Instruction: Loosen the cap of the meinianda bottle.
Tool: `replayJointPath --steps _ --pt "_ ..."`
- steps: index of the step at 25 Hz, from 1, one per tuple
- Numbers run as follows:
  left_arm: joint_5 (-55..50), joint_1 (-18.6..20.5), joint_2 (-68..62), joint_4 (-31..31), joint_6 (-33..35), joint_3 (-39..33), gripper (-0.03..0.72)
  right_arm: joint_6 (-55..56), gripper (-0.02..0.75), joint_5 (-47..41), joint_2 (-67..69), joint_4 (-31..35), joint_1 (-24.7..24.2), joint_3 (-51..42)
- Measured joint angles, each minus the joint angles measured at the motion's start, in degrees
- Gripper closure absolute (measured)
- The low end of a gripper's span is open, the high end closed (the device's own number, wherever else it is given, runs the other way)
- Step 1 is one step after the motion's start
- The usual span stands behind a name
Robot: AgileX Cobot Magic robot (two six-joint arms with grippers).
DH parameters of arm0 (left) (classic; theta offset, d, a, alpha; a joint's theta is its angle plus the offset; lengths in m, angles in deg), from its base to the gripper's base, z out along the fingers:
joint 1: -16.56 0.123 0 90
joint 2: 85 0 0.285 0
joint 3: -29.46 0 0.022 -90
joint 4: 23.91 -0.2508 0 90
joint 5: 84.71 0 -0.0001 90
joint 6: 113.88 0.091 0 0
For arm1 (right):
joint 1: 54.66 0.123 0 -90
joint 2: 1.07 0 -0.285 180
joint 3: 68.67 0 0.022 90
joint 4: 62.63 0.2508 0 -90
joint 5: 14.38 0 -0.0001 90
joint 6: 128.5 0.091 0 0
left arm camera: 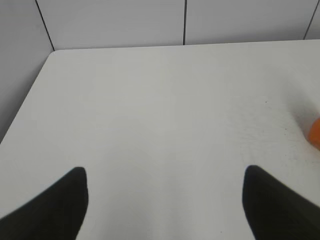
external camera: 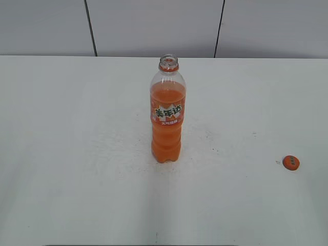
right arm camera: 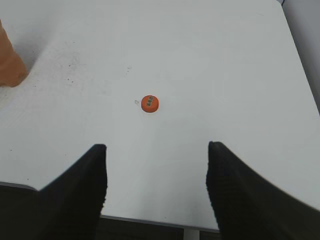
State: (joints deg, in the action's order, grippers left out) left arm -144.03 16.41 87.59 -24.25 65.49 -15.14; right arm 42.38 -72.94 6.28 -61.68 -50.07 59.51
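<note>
There is one tall clear plastic meinianda bottle (external camera: 167, 115) with orange drink inside, and one small round orange plastic cap (external camera: 291, 163). The bottle stands straight up near the middle of the white table (external camera: 77, 154). Its top is open, with an orange ring around the neck. Its orange label has dark green Chinese letters. The cap is off the bottle. It lies flat on the table, well apart from the bottle, over to the right, with a dark mark on top. The left gripper (left arm camera: 165, 200) has its two black fingers spread wide and holds nothing. The right gripper (right arm camera: 156, 185) is spread wide too, above the table near the cap, and holds nothing.
</note>
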Motion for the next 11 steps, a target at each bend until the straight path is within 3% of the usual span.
replayJointPath --steps 11 --pt "0.0 0.0 0.0 -0.3 0.0 0.0 0.118 0.1 0.265 0.1 0.0 0.1 0.0 0.0"
